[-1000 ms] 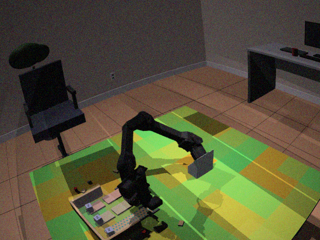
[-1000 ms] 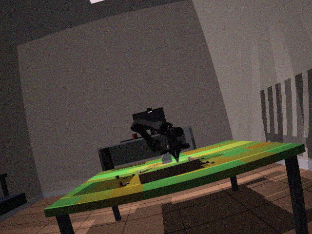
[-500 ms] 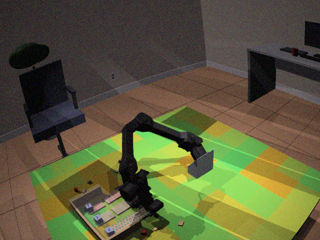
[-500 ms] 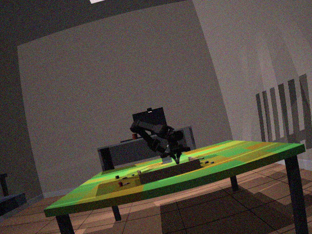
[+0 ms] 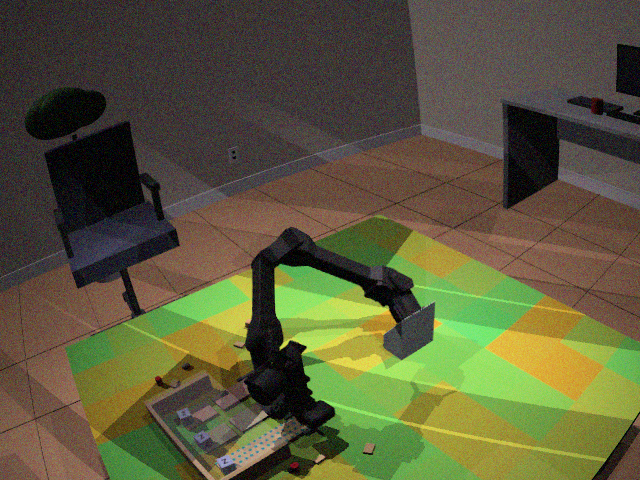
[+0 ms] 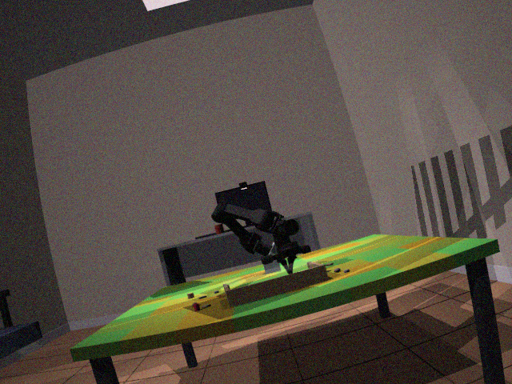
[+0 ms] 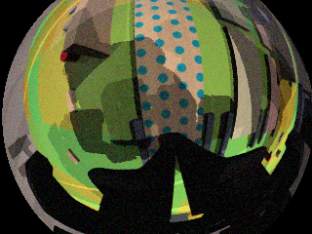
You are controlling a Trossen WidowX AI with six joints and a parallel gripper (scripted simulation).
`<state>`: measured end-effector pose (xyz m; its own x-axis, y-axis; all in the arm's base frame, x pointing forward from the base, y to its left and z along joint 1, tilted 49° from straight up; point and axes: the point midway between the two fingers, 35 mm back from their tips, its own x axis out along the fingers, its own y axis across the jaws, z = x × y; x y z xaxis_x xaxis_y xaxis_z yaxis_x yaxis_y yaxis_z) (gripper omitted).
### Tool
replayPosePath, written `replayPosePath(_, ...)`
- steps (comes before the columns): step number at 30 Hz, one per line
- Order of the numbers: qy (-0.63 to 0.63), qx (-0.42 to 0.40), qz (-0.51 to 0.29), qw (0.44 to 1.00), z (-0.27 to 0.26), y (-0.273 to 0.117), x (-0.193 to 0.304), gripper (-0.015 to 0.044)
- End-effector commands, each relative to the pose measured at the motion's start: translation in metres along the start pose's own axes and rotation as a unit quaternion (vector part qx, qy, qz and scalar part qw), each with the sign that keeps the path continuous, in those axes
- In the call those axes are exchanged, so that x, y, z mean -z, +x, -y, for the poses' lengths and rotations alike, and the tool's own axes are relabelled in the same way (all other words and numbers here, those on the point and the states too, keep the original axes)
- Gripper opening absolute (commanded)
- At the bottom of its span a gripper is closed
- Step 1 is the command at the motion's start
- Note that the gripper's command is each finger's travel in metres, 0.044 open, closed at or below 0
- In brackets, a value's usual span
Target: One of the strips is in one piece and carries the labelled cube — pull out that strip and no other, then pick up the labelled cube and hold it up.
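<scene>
Black parallel-jaw gripper [image 5: 280, 411] [image 6: 290, 270] [image 7: 174, 136]: fingers together, nothing clamped, pointing down over the right-hand part of the shallow wooden tray [image 5: 175, 440] [image 6: 277, 286] in the top view. Pale strip with teal dots [image 5: 262, 443] [image 7: 165, 73] lies in the tray's lane nearest the top camera; white cube lettered Z [image 5: 225, 461] sits at its left end. Two similar cubes [image 5: 184, 414] [image 5: 202, 439] occupy the other lanes, beside separate plain strip pieces [image 5: 205, 413] [image 5: 219, 434].
</scene>
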<state>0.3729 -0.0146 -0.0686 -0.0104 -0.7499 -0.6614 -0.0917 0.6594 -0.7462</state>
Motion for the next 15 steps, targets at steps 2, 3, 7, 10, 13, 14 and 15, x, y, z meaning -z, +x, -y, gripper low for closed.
replayPosePath(2, -0.001, 0.002, 0.001, 1.0, 0.0007, 0.0007, -0.0003, 0.0)
replayPosePath(3, -0.001, 0.002, 0.001, 1.0, 0.0007, 0.0008, -0.0003, 0.0)
replayPosePath(7, -0.001, 0.002, 0.001, 1.0, 0.0007, 0.0012, -0.0003, 0.0)
replayPosePath(10, -0.001, 0.002, 0.001, 1.0, 0.0007, 0.0015, -0.0003, 0.0)
replayPosePath(13, -0.001, 0.002, 0.001, 1.0, 0.0007, 0.0018, -0.0003, 0.0)
replayPosePath(14, -0.001, 0.002, 0.001, 1.0, 0.0007, 0.0019, -0.0003, 0.0)
replayPosePath(15, -0.001, 0.002, 0.001, 1.0, 0.0007, 0.002, -0.0004, 0.0)
